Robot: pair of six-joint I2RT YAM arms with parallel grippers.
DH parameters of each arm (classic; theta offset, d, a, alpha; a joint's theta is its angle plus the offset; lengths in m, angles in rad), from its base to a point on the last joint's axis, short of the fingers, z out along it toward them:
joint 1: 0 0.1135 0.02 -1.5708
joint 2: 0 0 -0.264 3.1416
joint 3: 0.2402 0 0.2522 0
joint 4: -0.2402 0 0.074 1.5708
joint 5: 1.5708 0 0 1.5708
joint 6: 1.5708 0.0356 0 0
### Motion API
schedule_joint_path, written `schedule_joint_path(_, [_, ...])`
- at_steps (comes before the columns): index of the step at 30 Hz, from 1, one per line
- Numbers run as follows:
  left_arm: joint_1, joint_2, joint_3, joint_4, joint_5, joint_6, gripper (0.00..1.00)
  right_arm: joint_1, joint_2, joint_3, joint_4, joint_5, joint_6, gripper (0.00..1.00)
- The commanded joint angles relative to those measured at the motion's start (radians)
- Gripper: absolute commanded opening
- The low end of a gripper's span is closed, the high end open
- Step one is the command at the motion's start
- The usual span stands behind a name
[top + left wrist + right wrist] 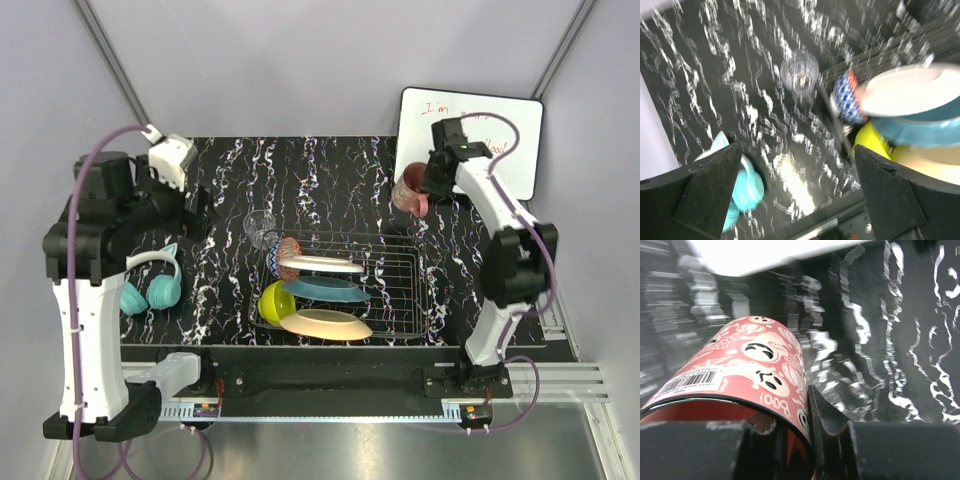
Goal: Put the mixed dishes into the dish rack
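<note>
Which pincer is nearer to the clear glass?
Left. The left pincer is just left of the clear glass; the right pincer, holding the reddish-brown cup, is far to its right.

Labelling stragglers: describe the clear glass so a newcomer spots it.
Find the wire dish rack on the black marbled table. Just past its far-left corner, outside it, sits the clear glass. It's the only see-through piece; the small bowl nearest it is patterned.

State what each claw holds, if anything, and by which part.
Right claw pinches the reddish-brown cup by its rim wall; left claw is open, holding nothing.
</note>
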Motion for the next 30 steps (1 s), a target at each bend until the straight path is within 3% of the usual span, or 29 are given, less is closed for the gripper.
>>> schedule_joint_path(1, [0.001,0.032,0.262,0.042,0.138,-0.125,0.99,-0.001,-0.355,0.009,0.201,-0.212,0.063,0.00])
schedule_joint_path(3, [0.001,0.032,0.326,0.121,0.224,-0.204,0.99,-0.002,-0.431,-0.026,0.269,-0.358,0.104,0.00])
schedule_joint_path(6, [0.001,0.009,0.342,0.256,0.356,-0.298,0.99,-0.002,-0.614,-0.163,0.543,-0.598,0.283,0.00])
schedule_joint_path(8, [0.001,0.003,0.305,0.316,0.442,-0.363,0.99,-0.001,-0.684,-0.366,0.987,-0.735,0.576,0.00])
schedule_joint_path(10, [0.001,0.006,0.261,0.408,0.589,-0.461,0.99,0.009,-0.724,-0.476,1.435,-0.745,0.900,0.00])
schedule_joint_path(13, [-0.001,-0.006,0.132,0.612,0.729,-0.640,0.99,0.093,-0.721,-0.536,1.649,-0.693,1.023,0.00])
schedule_joint_path(15, [-0.008,-0.020,0.041,0.827,0.746,-0.810,0.99,0.159,-0.722,-0.517,1.656,-0.644,1.003,0.00])
schedule_joint_path(18, [-0.070,-0.036,-0.094,1.000,0.688,-0.926,0.99,0.275,-0.674,-0.479,1.663,-0.585,0.965,0.00])
schedule_joint_path(20, [-0.146,-0.017,-0.111,1.008,0.659,-0.927,0.99,0.341,-0.628,-0.459,1.738,-0.556,1.023,0.00])
schedule_joint_path(23, [-0.177,0.007,-0.135,1.045,0.632,-0.950,0.99,0.427,-0.543,-0.413,1.803,-0.532,1.057,0.00])
schedule_joint_path(30, [-0.231,0.010,-0.165,1.062,0.631,-0.966,0.99,0.486,-0.450,-0.381,1.819,-0.487,1.037,0.00])
